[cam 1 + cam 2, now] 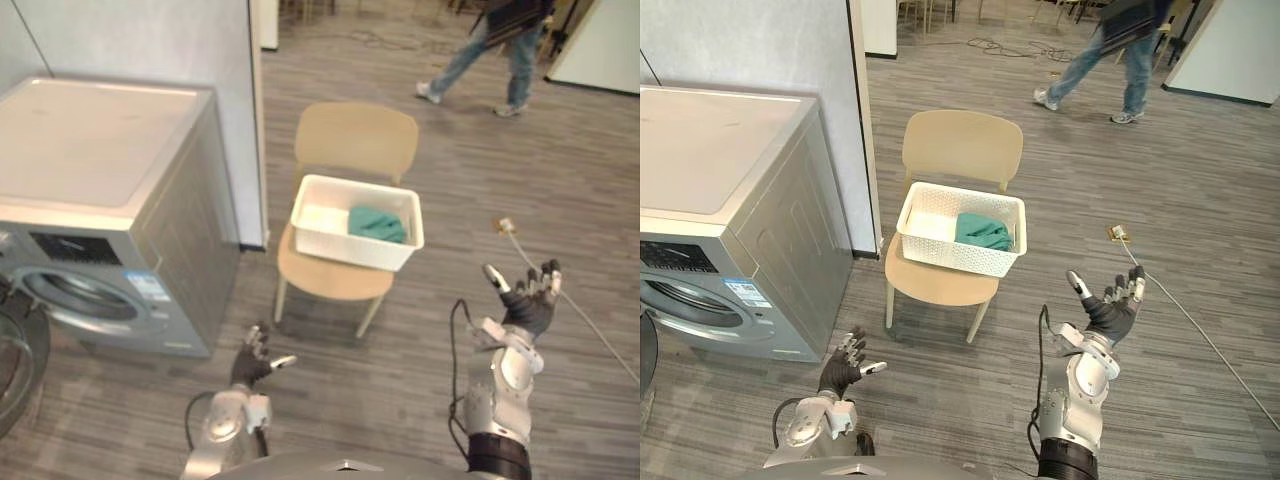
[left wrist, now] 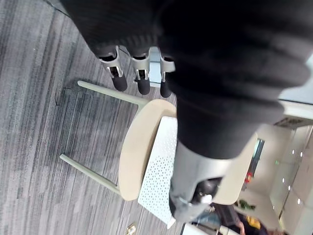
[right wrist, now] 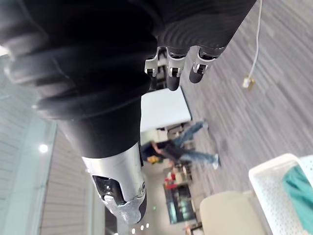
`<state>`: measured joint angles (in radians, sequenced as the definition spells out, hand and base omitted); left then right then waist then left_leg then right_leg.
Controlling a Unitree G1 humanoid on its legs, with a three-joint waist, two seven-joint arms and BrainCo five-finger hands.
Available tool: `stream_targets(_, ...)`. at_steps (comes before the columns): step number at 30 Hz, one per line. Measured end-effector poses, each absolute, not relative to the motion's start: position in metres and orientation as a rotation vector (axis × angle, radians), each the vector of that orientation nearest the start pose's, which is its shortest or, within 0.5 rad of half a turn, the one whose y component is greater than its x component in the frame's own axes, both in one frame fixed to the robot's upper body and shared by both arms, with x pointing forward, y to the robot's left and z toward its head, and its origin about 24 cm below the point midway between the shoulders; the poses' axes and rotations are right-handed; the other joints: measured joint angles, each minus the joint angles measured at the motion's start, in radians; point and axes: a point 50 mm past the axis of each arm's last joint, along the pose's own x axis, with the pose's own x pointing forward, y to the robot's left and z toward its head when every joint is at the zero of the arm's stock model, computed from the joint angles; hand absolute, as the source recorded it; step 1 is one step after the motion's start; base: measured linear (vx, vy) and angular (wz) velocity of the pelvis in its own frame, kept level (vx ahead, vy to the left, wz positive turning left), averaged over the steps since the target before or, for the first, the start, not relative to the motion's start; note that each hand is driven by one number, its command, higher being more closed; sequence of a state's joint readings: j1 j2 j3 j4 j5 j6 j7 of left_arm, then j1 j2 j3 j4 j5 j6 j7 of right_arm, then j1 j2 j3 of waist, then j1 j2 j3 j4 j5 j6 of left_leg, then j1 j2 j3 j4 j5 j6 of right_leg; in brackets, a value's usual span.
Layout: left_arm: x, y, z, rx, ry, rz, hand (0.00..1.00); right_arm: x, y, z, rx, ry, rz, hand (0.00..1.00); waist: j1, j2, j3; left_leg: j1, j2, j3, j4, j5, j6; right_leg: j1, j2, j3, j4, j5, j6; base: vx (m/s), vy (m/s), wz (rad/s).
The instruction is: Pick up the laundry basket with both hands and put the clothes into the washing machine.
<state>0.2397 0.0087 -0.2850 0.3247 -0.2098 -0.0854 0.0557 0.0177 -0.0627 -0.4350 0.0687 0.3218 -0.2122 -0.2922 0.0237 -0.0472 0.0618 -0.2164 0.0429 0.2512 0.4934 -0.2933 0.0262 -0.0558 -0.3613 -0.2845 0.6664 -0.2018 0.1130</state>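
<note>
One grey front-loading washing machine (image 1: 110, 230) at left. Just beside it, tan moulded chair (image 1: 355, 140) bearing white perforated plastic laundry basket (image 1: 350, 250), teal cloth (image 1: 377, 222) inside. Left hand (image 1: 255, 362) and right hand (image 1: 528, 300) low, fingers spread, empty, well apart from basket. Likely approach step; next, close in and take both basket ends.

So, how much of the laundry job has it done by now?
Nothing looks done yet. The white basket sits on the beige chair with the green cloth inside. The left hand and right hand are open in the air, short of it, holding nothing. Left to do: grip the basket, lift it, load the washing machine.
</note>
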Motion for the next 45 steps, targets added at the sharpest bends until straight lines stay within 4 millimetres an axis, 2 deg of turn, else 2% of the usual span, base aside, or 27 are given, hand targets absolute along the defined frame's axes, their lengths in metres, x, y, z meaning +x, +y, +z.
stream_targets(1,0.166,0.106,-0.073,-0.165,0.501,-0.100,0.00,0.214,-0.282,0.038,0.222,-0.135,-0.774,0.00,-0.007,-0.015,0.004,0.036,-0.014,0.005,-0.021,-0.004,0.007,-0.073,-0.015,0.030,0.165,0.008,0.001,0.18,0.089,0.06)
stream_targets(3,0.164,0.114,-0.075,-0.140,0.508,-0.089,0.00,0.221,-0.282,0.034,0.185,-0.090,-0.770,0.00,-0.008,-0.014,0.004,0.097,-0.018,0.024,-0.059,0.001,0.028,-0.149,0.012,0.024,0.273,-0.038,-0.037,0.18,-0.005,-0.18)
stream_targets(4,0.164,0.115,-0.075,-0.138,0.508,-0.089,0.00,0.223,-0.281,0.037,0.177,-0.098,-0.766,0.00,-0.008,-0.018,0.000,0.110,-0.019,0.027,-0.068,0.003,0.029,-0.161,0.028,0.019,0.264,-0.056,-0.040,0.22,-0.052,-0.12)
stream_targets(7,0.167,0.112,-0.073,-0.144,0.497,-0.095,0.00,0.225,-0.285,0.045,0.152,-0.127,-0.759,0.00,-0.023,-0.008,-0.011,0.133,-0.010,0.019,-0.081,0.012,0.026,-0.204,0.083,0.010,0.091,-0.120,-0.065,0.19,-0.104,0.10)
stream_targets(9,0.172,0.108,-0.070,-0.158,0.482,-0.102,0.00,0.223,-0.290,0.057,0.142,-0.179,-0.772,0.00,-0.028,0.036,-0.001,0.131,0.030,-0.006,-0.078,0.011,0.020,-0.237,0.109,0.022,-0.032,-0.118,-0.074,0.17,-0.170,0.19)
stream_targets(10,0.175,0.104,-0.068,-0.168,0.473,-0.109,0.00,0.218,-0.294,0.064,0.119,-0.205,-0.779,0.00,-0.035,0.068,-0.001,0.134,0.060,-0.031,-0.086,0.010,-0.002,-0.248,0.116,0.050,-0.127,-0.077,-0.058,0.16,-0.212,0.30)
stream_targets(11,0.177,0.103,-0.066,-0.164,0.462,-0.112,0.00,0.214,-0.297,0.066,0.085,-0.209,-0.789,0.00,-0.029,0.076,0.001,0.151,0.086,-0.039,-0.086,0.002,-0.033,-0.250,0.106,0.082,-0.208,-0.019,-0.064,0.18,-0.237,0.24)
stream_targets(12,0.177,0.105,-0.066,-0.154,0.462,-0.110,0.00,0.214,-0.297,0.066,0.078,-0.208,-0.788,0.00,-0.027,0.072,0.000,0.164,0.099,-0.042,-0.080,-0.009,-0.053,-0.240,0.100,0.089,-0.252,0.016,-0.068,0.22,-0.315,0.10)
stream_targets(13,0.177,0.108,-0.067,-0.145,0.464,-0.102,0.00,0.213,-0.295,0.066,0.076,-0.206,-0.783,0.00,-0.027,0.046,-0.001,0.181,0.111,-0.051,-0.054,-0.040,-0.104,-0.202,0.080,0.086,-0.336,0.094,-0.062,0.21,-0.397,0.05)
stream_targets(14,0.174,0.109,-0.070,-0.144,0.480,-0.092,0.00,0.211,-0.297,0.066,0.065,-0.200,-0.782,0.00,-0.021,0.036,0.001,0.208,0.141,-0.059,-0.040,-0.070,-0.149,-0.183,0.086,0.064,-0.305,0.183,0.008,0.21,-0.424,0.06)
stream_targets(15,0.172,0.109,-0.071,-0.148,0.490,-0.089,0.00,0.209,-0.298,0.067,0.056,-0.202,-0.782,0.00,-0.020,0.051,-0.009,0.221,0.164,-0.061,-0.046,-0.075,-0.159,-0.181,0.102,0.051,-0.284,0.172,0.011,0.26,-0.497,-0.05)
stream_targets(16,0.168,0.102,-0.072,-0.172,0.499,-0.090,0.00,0.207,-0.300,0.071,0.038,-0.215,-0.780,0.00,-0.017,0.081,-0.031,0.239,0.196,-0.062,-0.080,-0.065,-0.171,-0.191,0.133,0.043,-0.254,0.136,-0.003,0.23,-0.373,-0.08)
stream_targets(19,0.169,0.092,-0.071,-0.206,0.495,-0.093,0.00,0.208,-0.302,0.072,0.024,-0.212,-0.773,0.00,-0.023,0.110,-0.050,0.253,0.249,-0.063,-0.124,-0.018,-0.214,-0.220,0.170,0.019,-0.175,0.051,-0.032,0.23,-0.317,0.05)
stream_targets(20,0.169,0.093,-0.072,-0.209,0.499,-0.084,0.00,0.209,-0.299,0.070,0.029,-0.205,-0.765,0.00,-0.023,0.112,-0.050,0.247,0.265,-0.068,-0.100,-0.009,-0.209,-0.215,0.181,0.007,-0.171,0.040,-0.041,0.22,-0.264,0.28)
stream_targets(21,0.167,0.095,-0.077,-0.211,0.524,-0.064,0.00,0.211,-0.296,0.069,0.035,-0.200,-0.746,0.00,-0.033,0.112,-0.050,0.179,0.298,-0.110,0.021,0.021,-0.161,-0.182,0.201,-0.027,-0.177,0.024,-0.061,0.20,-0.290,0.36)
stream_targets(23,0.164,0.099,-0.082,-0.212,0.549,-0.044,0.00,0.211,-0.294,0.068,0.039,-0.197,-0.729,0.00,-0.039,0.112,-0.045,0.110,0.326,-0.152,0.186,0.093,-0.043,-0.125,0.225,-0.058,-0.204,0.018,-0.067,0.20,-0.269,0.35)
stream_targets(24,0.160,0.102,-0.085,-0.218,0.565,-0.024,0.00,0.212,-0.293,0.068,0.037,-0.197,-0.715,0.00,-0.029,0.103,-0.036,0.064,0.347,-0.169,0.286,0.171,0.028,-0.074,0.237,-0.073,-0.236,0.019,-0.075,0.22,-0.149,0.12)
stream_targets(25,0.157,0.106,-0.088,-0.217,0.583,-0.012,0.00,0.213,-0.294,0.069,0.027,-0.201,-0.708,0.00,-0.022,0.102,-0.037,0.040,0.361,-0.166,0.358,0.199,0.028,-0.036,0.240,-0.082,-0.261,0.018,-0.083,0.26,-0.105,0.10)
stream_targets(28,0.156,0.104,-0.088,-0.220,0.586,-0.019,0.00,0.213,-0.303,0.067,-0.009,-0.178,-0.717,0.00,-0.024,0.098,-0.035,-0.012,0.337,-0.092,0.386,0.129,0.015,0.008,0.227,-0.086,-0.321,0.035,-0.074,0.20,0.011,0.06)
stream_targets(30,0.156,0.104,-0.088,-0.220,0.585,-0.020,0.00,0.210,-0.309,0.062,-0.021,-0.148,-0.744,0.00,-0.026,0.091,-0.033,-0.024,0.292,-0.062,0.264,0.093,-0.013,0.023,0.205,-0.090,-0.360,0.054,-0.053,0.13,0.122,0.08)
stream_targets(31,0.157,0.104,-0.088,-0.221,0.583,-0.026,0.00,0.208,-0.315,0.061,-0.054,-0.129,-0.763,0.00,-0.029,0.088,-0.032,-0.025,0.253,-0.061,0.133,0.088,-0.030,0.025,0.183,-0.091,-0.373,0.066,-0.034,0.11,0.237,0.18)
stream_targets(32,0.156,0.102,-0.088,-0.225,0.585,-0.030,0.00,0.206,-0.321,0.064,-0.075,-0.128,-0.773,0.00,-0.038,0.099,-0.038,-0.017,0.219,-0.071,-0.051,0.155,-0.041,0.026,0.173,-0.096,-0.388,0.078,-0.005,0.12,0.267,0.19)
stream_targets(33,0.155,0.101,-0.088,-0.227,0.588,-0.034,0.00,0.205,-0.324,0.065,-0.087,-0.130,-0.779,0.00,-0.040,0.105,-0.040,-0.007,0.207,-0.095,-0.109,0.190,-0.125,0.025,0.177,-0.091,-0.399,0.083,0.010,0.14,0.254,0.21)
stream_targets(35,0.153,0.112,-0.090,-0.193,0.595,-0.022,0.00,0.206,-0.323,0.056,-0.136,-0.067,-0.784,0.00,-0.049,0.053,-0.036,0.016,0.127,-0.089,-0.168,0.208,-0.109,0.057,0.132,-0.068,-0.479,0.119,0.035,0.12,0.214,0.24)
stream_targets(38,0.147,0.119,-0.093,-0.167,0.612,-0.040,0.00,0.213,-0.322,0.062,-0.212,-0.065,-0.772,0.00,-0.048,0.019,-0.037,0.015,0.066,-0.086,-0.202,0.216,-0.083,0.070,0.090,-0.070,-0.527,0.147,0.043,0.06,0.187,0.24)
stream_targets(43,0.144,0.116,-0.093,-0.157,0.612,-0.112,0.00,0.246,-0.321,0.078,-0.414,-0.048,-0.705,0.00,-0.022,0.026,-0.034,0.004,0.037,-0.070,-0.239,0.235,-0.070,0.045,0.069,-0.057,-0.547,0.169,0.060,-0.01,0.054,-0.01)
stream_targets(45,0.146,0.115,-0.091,-0.160,0.600,-0.119,0.00,0.264,-0.320,0.090,-0.471,-0.065,-0.669,0.00,-0.019,0.035,-0.027,-0.028,0.034,-0.070,-0.262,0.260,-0.069,0.003,0.072,-0.057,-0.548,0.176,0.054,-0.07,-0.008,0.01)
